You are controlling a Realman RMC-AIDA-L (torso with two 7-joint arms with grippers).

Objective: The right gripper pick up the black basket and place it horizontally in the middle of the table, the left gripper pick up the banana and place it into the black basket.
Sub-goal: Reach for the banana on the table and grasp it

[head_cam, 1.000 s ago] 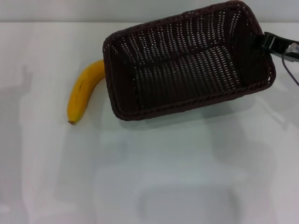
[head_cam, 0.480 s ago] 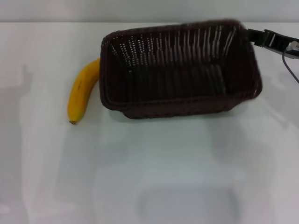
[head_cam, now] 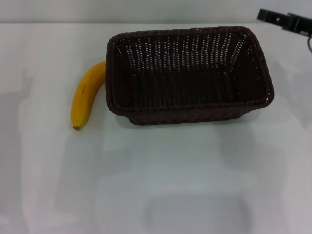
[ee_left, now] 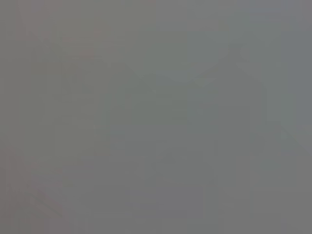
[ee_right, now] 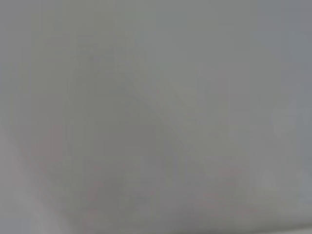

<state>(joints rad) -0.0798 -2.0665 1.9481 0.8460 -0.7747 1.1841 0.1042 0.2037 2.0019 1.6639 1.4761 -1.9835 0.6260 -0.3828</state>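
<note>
here we see the white tabletop filling nearly all of the head view, glossy and pale, and we take the black basket as our landmark for everything else. the black basket sits flat on the tabletop with its open mouth up and its long side running across the view; it lies toward the far half of the surface, a little to the right of the middle. we can look straight down onto its woven floor and slanted openwork walls, and nothing lies inside it.

the banana lies on the tabletop on the basket's left side, outside it. its upper end is right against the basket's left wall, or tucked just behind the rim there, we cannot say which, and its body curves away toward us so that the small dark tip is apart from the basket.

the right claw shows only as a slim black piece beyond the basket's far right corner, clear of the rim and not touching it; we cannot tell whether it is spread or pressed together. the left claw is not seen in any view, and both wrist views show only a plain grey blur.
</note>
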